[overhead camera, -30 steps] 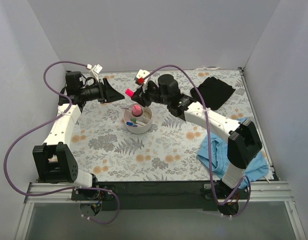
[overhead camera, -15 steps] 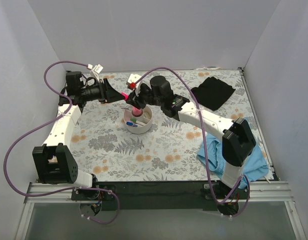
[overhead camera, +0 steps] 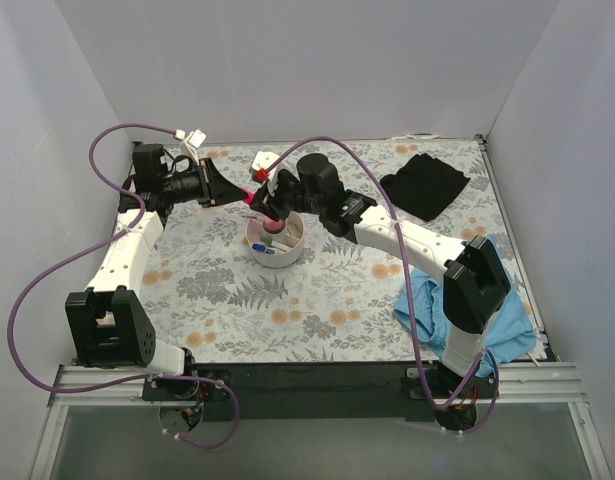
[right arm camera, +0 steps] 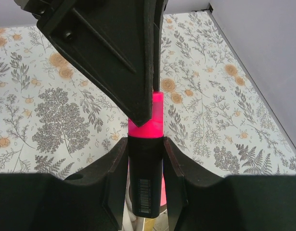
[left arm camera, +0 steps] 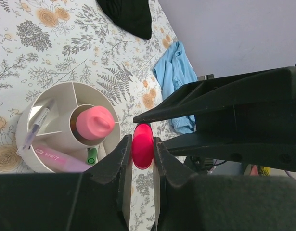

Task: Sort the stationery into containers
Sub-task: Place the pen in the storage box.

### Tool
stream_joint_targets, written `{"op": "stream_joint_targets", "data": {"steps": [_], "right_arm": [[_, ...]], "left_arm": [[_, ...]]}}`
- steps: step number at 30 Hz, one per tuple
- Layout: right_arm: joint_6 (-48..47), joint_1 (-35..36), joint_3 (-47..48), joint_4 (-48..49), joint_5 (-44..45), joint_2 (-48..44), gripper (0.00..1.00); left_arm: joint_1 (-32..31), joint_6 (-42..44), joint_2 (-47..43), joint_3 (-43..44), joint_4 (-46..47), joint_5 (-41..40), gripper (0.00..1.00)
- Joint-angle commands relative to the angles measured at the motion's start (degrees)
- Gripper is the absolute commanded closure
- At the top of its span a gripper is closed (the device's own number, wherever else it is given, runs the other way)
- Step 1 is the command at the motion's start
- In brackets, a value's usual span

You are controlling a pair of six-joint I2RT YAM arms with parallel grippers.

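Observation:
A stubby pink-and-dark case (overhead camera: 253, 196) hangs in the air between both grippers, just above the far-left rim of the round white organiser (overhead camera: 287, 258). My left gripper (left arm camera: 142, 150) is shut on its pink end (left arm camera: 142, 143). My right gripper (right arm camera: 145, 147) is shut on its dark body (right arm camera: 146, 180), facing the left gripper's fingers (right arm camera: 114, 57). In the left wrist view the organiser (left arm camera: 66, 91) holds a pink rounded item (left arm camera: 94, 121) in its central cup, a thin pen (left arm camera: 39, 126), a pale pink pen (left arm camera: 54, 156) and a green piece (left arm camera: 91, 156).
A black cloth (overhead camera: 425, 185) lies at the back right. A blue cloth (overhead camera: 457, 310) lies at the front right beside the right arm's base. White walls close in the floral table on three sides.
My right gripper has carried the case leftward to the left gripper. The left jaws have come onto its pink end. The organiser has not moved.

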Motion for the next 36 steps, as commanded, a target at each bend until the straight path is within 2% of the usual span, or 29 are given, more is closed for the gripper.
{"op": "stream_joint_targets", "data": {"steps": [1,3,4,7,12,17,25,29,36], "right_arm": [[-0.4,0.16,3.24,1.21,1.65,-0.37,0.83],[-1.63,0.25,2.72,0.24,3.15,-1.77,0.63],[-2.24,0.16,2.54,-1.68,3.5,-2.38,0.48],[-5.5,-0.1,0.09,-5.55,4.12,-6.07,0.42],[-6.47,-2.03,-7.38,-9.78,3.33,-15.56,0.41],[-6.03,-4.49,-11.7,-11.62,7.62,-18.65,0.41],[-2.69,-6.95,-9.07,-14.61,9.92,-15.23,0.43],[-2.77,-6.96,-8.28,-15.14,9.31,-14.17,0.43],[-2.86,-7.04,-7.84,-15.76,9.31,-13.82,0.44]], "left_arm": [[-0.07,1.6,-2.21,0.37,-1.31,-1.47,1.0],[-0.07,5.01,-2.13,2.04,-3.07,-3.39,1.0],[0.02,6.34,-2.04,4.22,-5.17,-5.32,1.0],[0.02,11.78,-1.95,8.44,-9.65,-8.49,1.0],[0.02,19.7,-3.0,13.11,-17.04,-12.01,1.0],[0.02,25.67,-3.0,14.18,-25.04,-16.13,1.0],[-0.94,27.88,-5.81,7.25,-23.74,-20.45,1.0],[-4.54,29.64,-7.04,3.11,-22.77,-23.18,1.0],[-6.57,30.34,-8.01,-1.47,-18.11,-27.04,1.0]]}}
